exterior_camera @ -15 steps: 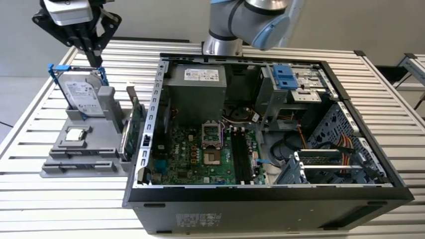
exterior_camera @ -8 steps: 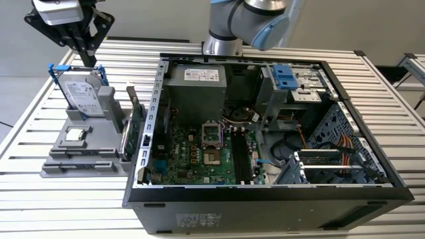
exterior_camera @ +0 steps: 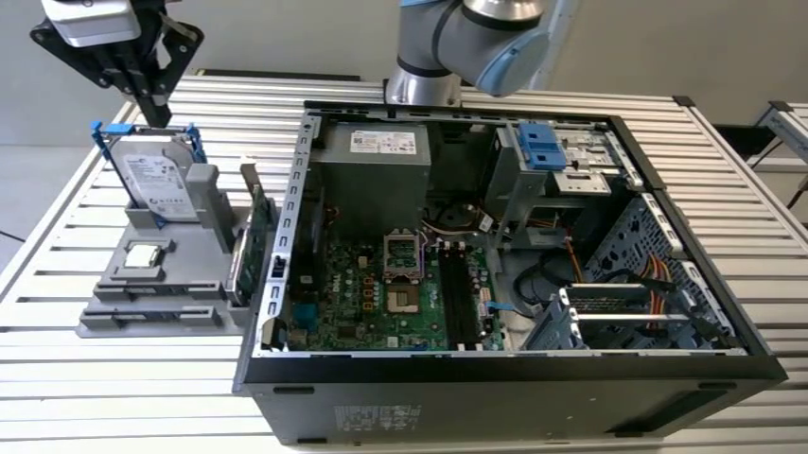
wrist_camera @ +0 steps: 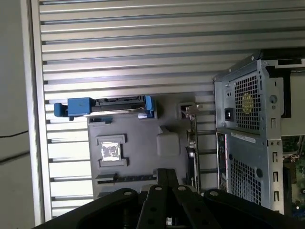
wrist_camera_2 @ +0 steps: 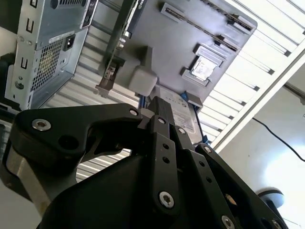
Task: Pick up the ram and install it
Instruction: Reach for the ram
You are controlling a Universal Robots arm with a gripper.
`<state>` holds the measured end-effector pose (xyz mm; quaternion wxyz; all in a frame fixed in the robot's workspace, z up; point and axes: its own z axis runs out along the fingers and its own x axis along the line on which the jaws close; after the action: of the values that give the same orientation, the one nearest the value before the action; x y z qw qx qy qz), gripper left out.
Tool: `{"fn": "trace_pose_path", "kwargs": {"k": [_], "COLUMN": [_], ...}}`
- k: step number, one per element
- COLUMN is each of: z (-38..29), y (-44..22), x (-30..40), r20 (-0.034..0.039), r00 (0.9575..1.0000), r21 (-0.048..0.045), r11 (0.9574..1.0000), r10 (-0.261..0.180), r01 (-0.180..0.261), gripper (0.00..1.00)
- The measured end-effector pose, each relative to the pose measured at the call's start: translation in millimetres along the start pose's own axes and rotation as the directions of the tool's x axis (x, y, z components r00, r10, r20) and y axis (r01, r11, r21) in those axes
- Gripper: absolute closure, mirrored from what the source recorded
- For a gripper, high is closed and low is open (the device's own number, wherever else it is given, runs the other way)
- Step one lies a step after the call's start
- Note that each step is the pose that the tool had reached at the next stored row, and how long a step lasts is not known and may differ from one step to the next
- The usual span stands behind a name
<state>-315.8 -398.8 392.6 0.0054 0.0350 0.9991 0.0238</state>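
The ram [exterior_camera: 136, 285] is a thin dark stick standing on edge in a slot of the grey fixture [exterior_camera: 114, 322], just in front of the square chip [exterior_camera: 147, 253]. It also appears as a dark strip in both wrist views, ram [wrist_camera: 126, 178] and ram [wrist_camera_2: 215, 31]. My gripper [exterior_camera: 161, 119] hangs high over the fixture's back end, above the upright hard drive [exterior_camera: 161, 184], well clear of the ram. Its black fingers [wrist_camera: 162, 177] are pressed together and hold nothing; the gripper [wrist_camera_2: 159, 102] points down at the fixture. Long black memory slots [exterior_camera: 461, 301] lie on the green motherboard [exterior_camera: 360, 303].
The open computer case [exterior_camera: 505, 374] fills the middle and the exterior view's right. A green expansion card with a metal bracket [exterior_camera: 257, 241] stands upright between fixture and case. The slatted table [exterior_camera: 114, 397] ends near the exterior view's left. The arm's base [exterior_camera: 423, 85] is behind the case.
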Motion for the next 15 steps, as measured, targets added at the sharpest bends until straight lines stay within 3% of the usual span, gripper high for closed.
{"fn": "trace_pose_path", "kwargs": {"k": [15], "z": [-0.3], "y": [-1.6], "x": [22.5], "r20": [-0.0004], "r00": [1.0000], "r21": [-0.0001], "r11": [1.0000], "r10": [-0.009], "r01": [0.009], "gripper": [1.00]}}
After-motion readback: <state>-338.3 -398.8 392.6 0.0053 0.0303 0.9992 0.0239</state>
